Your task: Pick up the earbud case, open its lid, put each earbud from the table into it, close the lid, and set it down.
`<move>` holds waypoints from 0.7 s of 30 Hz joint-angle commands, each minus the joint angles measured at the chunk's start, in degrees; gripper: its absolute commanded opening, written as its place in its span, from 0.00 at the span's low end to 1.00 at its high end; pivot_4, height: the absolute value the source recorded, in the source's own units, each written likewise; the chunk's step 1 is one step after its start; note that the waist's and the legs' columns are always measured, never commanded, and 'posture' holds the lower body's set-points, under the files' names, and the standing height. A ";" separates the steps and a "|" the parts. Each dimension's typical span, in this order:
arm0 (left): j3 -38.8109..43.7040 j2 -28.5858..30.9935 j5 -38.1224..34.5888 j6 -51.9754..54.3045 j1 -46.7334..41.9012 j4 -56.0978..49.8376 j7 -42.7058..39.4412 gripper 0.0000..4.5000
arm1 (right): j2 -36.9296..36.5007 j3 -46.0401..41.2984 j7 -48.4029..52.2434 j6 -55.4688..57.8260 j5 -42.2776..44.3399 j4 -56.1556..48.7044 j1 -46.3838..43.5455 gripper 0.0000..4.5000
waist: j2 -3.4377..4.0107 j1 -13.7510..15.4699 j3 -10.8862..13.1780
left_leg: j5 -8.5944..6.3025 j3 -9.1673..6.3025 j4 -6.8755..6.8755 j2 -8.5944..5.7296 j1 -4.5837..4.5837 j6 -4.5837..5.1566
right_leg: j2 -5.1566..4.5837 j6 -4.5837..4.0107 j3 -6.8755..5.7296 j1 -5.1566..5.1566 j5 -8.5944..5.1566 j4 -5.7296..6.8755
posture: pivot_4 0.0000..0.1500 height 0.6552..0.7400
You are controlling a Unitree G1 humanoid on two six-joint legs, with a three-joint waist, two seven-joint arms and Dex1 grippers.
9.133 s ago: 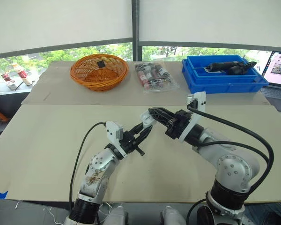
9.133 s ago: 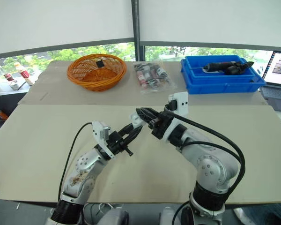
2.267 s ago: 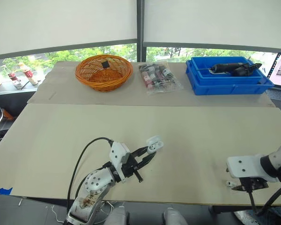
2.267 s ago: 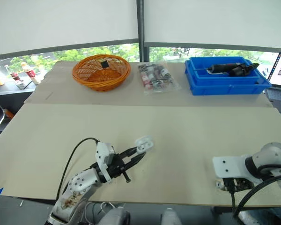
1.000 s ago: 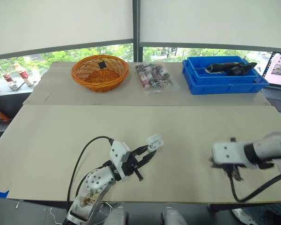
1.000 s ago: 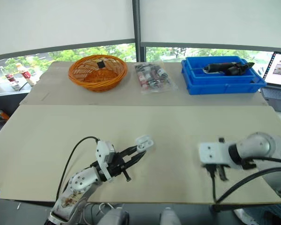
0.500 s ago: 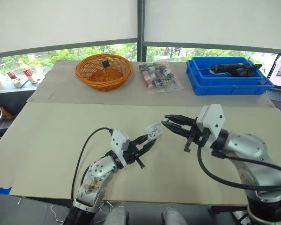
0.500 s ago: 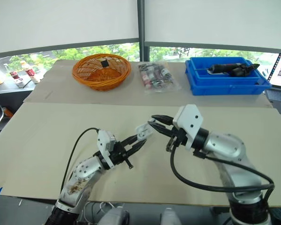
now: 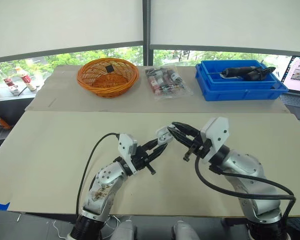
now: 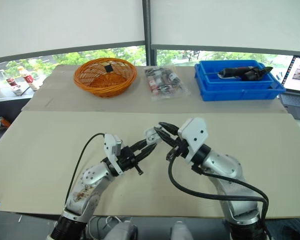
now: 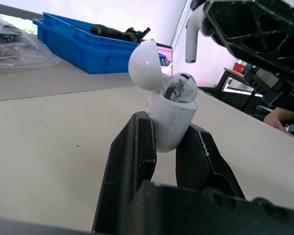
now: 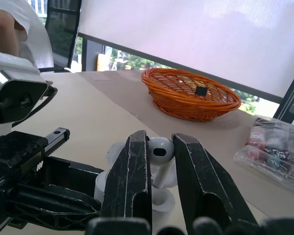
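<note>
My left gripper (image 9: 157,146) is shut on the white earbud case (image 11: 170,125) and holds it above the middle of the table. The case's lid (image 11: 144,66) stands open, and one earbud (image 11: 180,88) sits inside. My right gripper (image 9: 174,129) is right at the case from the right, shut on the second white earbud (image 12: 159,149). That earbud (image 11: 191,34) hangs stem down just above the case's open mouth, apart from it.
At the back of the table stand an orange wicker basket (image 9: 107,76), a clear bag of small items (image 9: 166,81) and a blue bin (image 9: 240,92) with a dark tool. A laptop (image 9: 299,74) is at the far right. A person (image 12: 5,24) is off to one side.
My right gripper rose from low at the table's right edge and moved left to the case with the earbud. The left gripper has lifted the open case slightly.
</note>
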 commanded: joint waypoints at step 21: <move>-0.06 -0.36 -0.51 -0.87 -1.20 -1.65 -0.50 0.13 | 0.40 4.17 -2.02 -7.70 -6.81 2.99 2.60 0.07 | 0.00 -0.18 0.00 | 0.00 -0.01 -0.04 0.00 0.00 0.00 | 0.00 0.00 0.00 0.00 0.00 -0.03 | 1.00 1.00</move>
